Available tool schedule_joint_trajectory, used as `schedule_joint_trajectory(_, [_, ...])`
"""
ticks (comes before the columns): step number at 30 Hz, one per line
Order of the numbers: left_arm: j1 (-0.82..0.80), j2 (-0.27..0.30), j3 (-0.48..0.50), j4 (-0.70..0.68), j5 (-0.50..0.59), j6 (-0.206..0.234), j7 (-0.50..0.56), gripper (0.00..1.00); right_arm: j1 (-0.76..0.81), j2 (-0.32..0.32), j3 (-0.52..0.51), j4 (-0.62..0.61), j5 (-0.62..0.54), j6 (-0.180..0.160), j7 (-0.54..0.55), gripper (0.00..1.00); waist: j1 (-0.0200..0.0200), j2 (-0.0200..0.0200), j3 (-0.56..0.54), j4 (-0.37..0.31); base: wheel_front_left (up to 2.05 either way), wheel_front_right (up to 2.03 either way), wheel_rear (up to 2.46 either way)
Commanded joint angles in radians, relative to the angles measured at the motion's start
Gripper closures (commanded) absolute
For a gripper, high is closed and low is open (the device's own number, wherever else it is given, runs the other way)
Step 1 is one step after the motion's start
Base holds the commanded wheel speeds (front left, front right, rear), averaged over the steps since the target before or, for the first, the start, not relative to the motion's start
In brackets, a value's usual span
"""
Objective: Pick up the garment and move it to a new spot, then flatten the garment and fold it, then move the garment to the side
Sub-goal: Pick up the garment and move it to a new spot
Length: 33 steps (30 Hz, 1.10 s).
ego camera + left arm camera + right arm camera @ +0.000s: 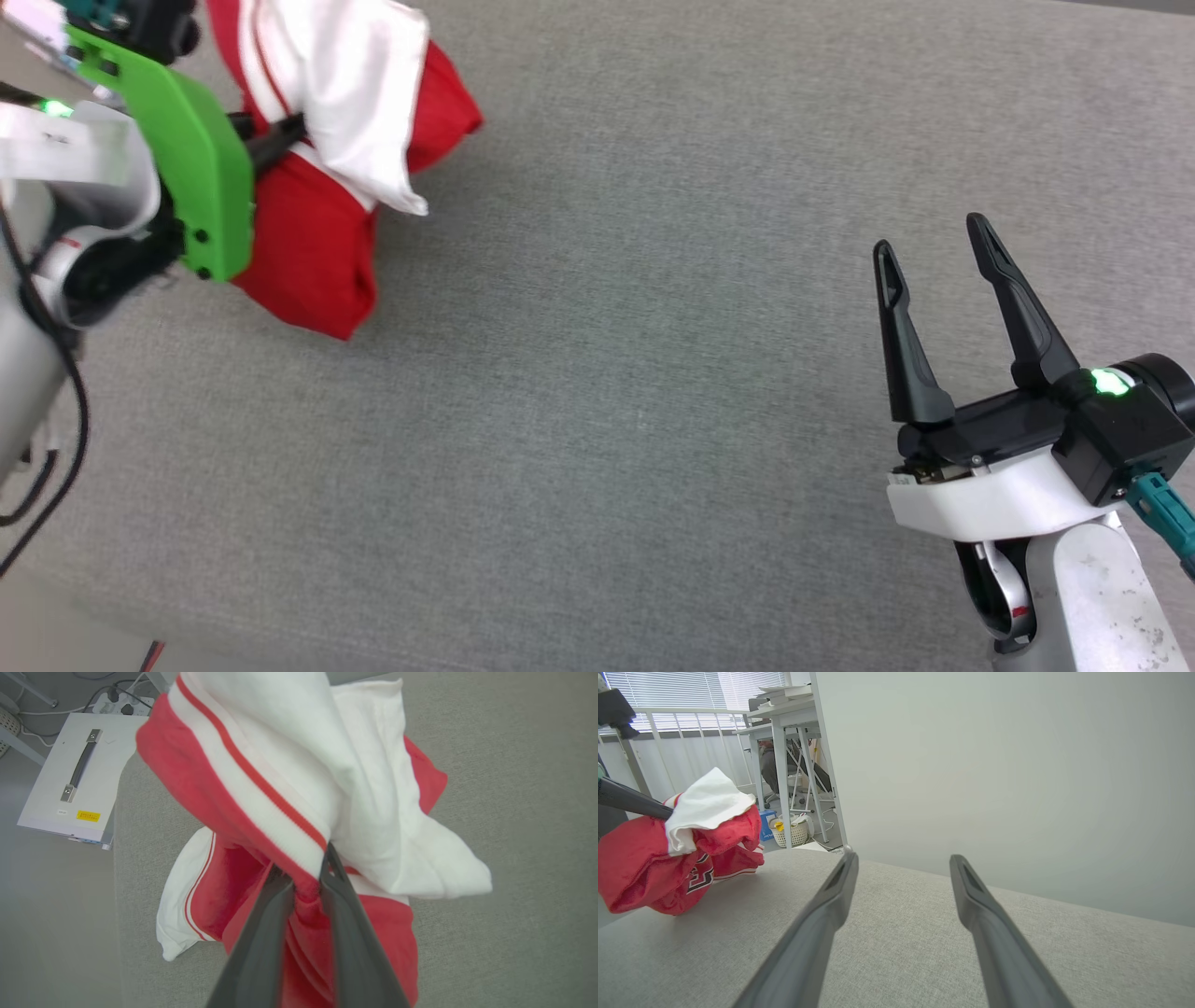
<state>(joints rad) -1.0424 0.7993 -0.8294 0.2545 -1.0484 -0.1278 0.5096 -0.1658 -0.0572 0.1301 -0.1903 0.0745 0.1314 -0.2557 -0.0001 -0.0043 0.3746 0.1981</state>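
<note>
The garment [317, 233] is a bunched red shirt with white sleeves, hanging at the upper left of the grey table [635, 392]. My left gripper [285, 138] is shut on a fold of it. In the left wrist view the two dark fingers [261, 933] pinch the red-and-white striped trim of the garment [289, 788]. The right wrist view shows the garment [649, 872] with its lowest part at the table surface and part of a black print showing. My right gripper [934, 247] stands open over the table at the right, holding nothing, far from the cloth.
A white cabinet with a metal handle [79, 774] stands on the floor beyond the table's left edge. A pale wall [1017, 765] rises behind the table. Desks and a basket [789, 833] stand in the room beyond.
</note>
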Motion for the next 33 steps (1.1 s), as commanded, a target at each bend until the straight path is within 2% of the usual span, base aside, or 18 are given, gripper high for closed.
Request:
schedule_joint_trajectory(1, [0.011, -0.016, -0.016, -0.028, -0.005, -0.003, -0.004, 1.00, 0.010, 0.003, -0.002, 0.002, 0.007, -0.001, -0.006, 0.00, 0.0001, 0.0043, -0.026, -0.039, 0.00, 0.00, 0.00])
schedule_joint_trajectory(6, [0.002, -0.071, -0.092, -0.106, 0.007, -0.003, -0.007, 1.00, 0.004, 0.006, 0.001, -0.001, 0.017, -0.001, -0.006, 0.00, 0.0001, 0.0043, -0.030, -0.108, 0.00, 0.00, 0.00])
schedule_joint_trajectory(12, [-0.039, -0.168, -0.218, -0.141, 0.034, -0.003, -0.016, 1.00, -0.009, 0.007, -0.013, -0.015, 0.049, -0.001, -0.006, 0.00, 0.0001, 0.0043, -0.008, -0.209, 0.00, 0.00, 0.00])
schedule_joint_trajectory(21, [-0.105, -0.351, -0.398, -0.073, 0.018, -0.003, -0.089, 1.00, -0.021, 0.007, -0.100, -0.035, 0.093, -0.001, -0.006, 0.00, 0.0001, 0.0043, 0.045, -0.323, 0.00, 0.00, 0.00])
schedule_joint_trajectory(28, [-0.074, -0.484, -0.447, 0.013, 0.024, -0.003, -0.127, 1.00, -0.037, 0.007, -0.138, -0.036, 0.117, -0.001, -0.006, 0.00, 0.0001, 0.0043, 0.083, -0.371, 0.00, 0.00, 0.00])
schedule_joint_trajectory(33, [-0.007, -0.565, -0.450, 0.036, 0.056, -0.003, -0.101, 1.00, -0.045, 0.007, -0.144, -0.031, 0.117, -0.001, -0.006, 0.00, 0.0001, 0.0043, 0.103, -0.379, 0.00, 0.00, 0.00])
